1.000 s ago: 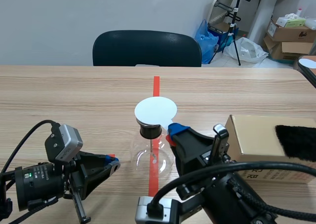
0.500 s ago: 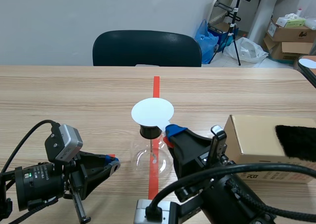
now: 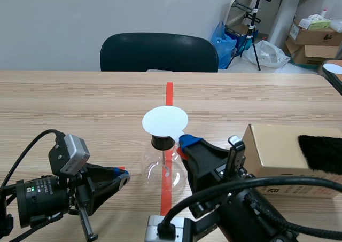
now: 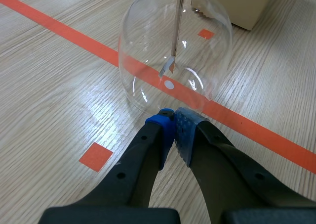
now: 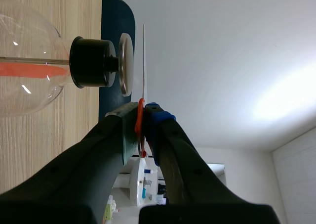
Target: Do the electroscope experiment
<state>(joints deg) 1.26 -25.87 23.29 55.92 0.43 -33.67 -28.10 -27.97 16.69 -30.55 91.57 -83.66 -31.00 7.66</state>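
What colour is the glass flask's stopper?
The stopper is black, clearest in the right wrist view.

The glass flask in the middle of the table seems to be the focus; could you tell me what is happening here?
The right gripper is shut on a thin white disc and holds it flat just above the metal cap of the glass flask. A slim gap shows between disc and cap. The left gripper is shut on nothing, low on the table with its tips at the flask's base. A cardboard box sits on the right arm's side.
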